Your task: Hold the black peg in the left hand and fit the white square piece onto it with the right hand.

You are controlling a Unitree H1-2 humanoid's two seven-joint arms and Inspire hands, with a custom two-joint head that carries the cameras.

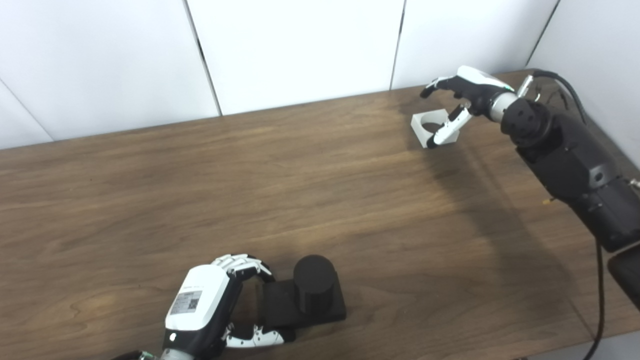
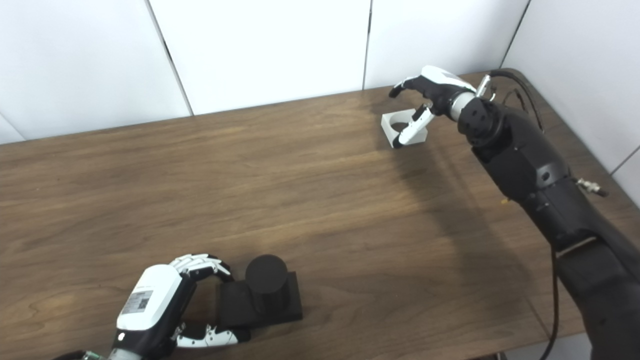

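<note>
The black peg [image 1: 314,284], a short cylinder on a square black base, rests on the wooden table [image 1: 320,190] near its front edge. My left hand [image 1: 212,300] wraps the base's left end, with fingers [image 1: 240,263] at the back corner and thumb at the front corner. The white square piece [image 1: 421,128], with a round hole, lies at the far right of the table. My right hand [image 1: 465,92] hovers over it, fingers arched apart above its far side and thumb lying across its front right; it is not closed on the piece.
White wall panels [image 1: 300,50] stand just behind the table's back edge. The black right forearm [image 1: 570,165] and its cable [image 1: 597,300] stretch over the table's right end. Bare wood lies between the two pieces.
</note>
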